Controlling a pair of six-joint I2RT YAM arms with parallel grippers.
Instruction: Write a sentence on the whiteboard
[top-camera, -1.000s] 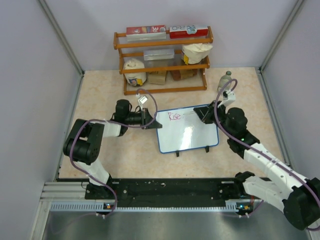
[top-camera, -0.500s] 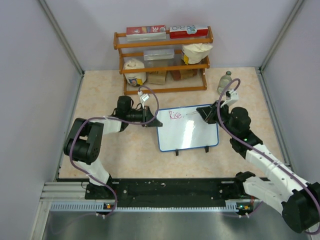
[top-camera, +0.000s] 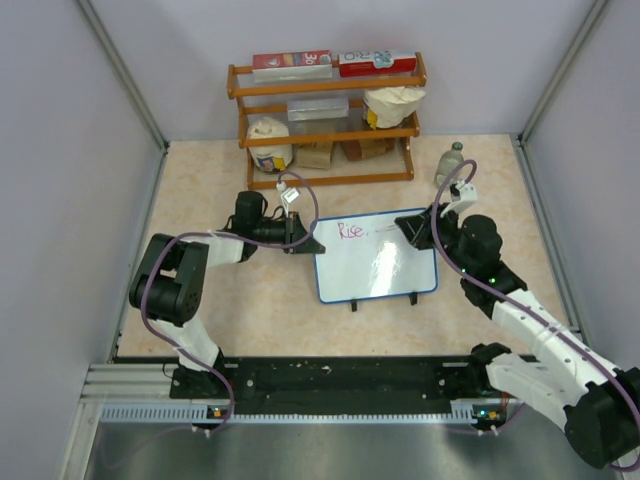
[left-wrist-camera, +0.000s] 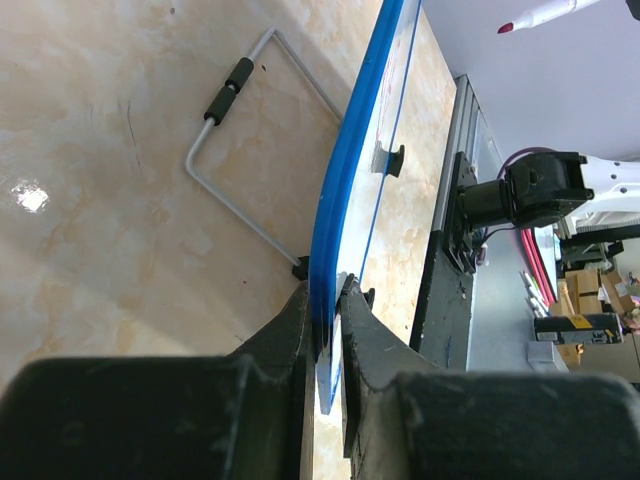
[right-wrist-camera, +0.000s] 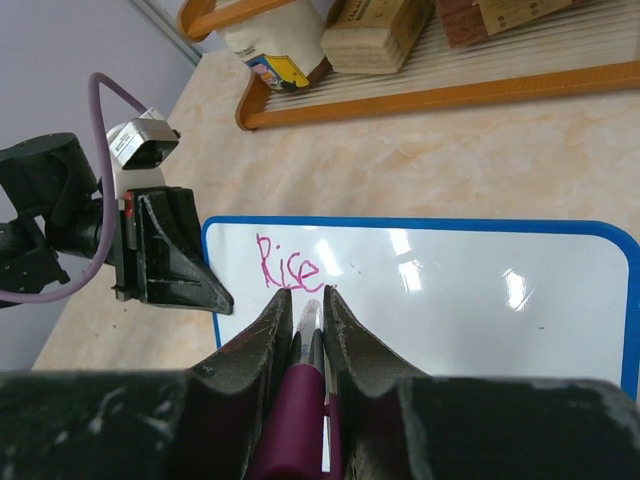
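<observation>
The whiteboard with its blue frame lies tilted on the table. The pink word "Rise" stands at its upper left; no other lettering shows. My left gripper is shut on the board's left edge, and the blue edge runs between its jaws. My right gripper is shut on a magenta marker over the board's upper right. In the right wrist view the gripper points at the board, just right of "Rise". The marker tip seems off the surface.
A wooden shelf rack with boxes and bags stands at the back. A small bottle stands behind the right gripper. The board's wire stand sticks out behind it. Walls close in left and right.
The left gripper and the board's left edge have hardly moved. The right gripper with the marker has drawn back a little to the right. The lettering is unchanged.
</observation>
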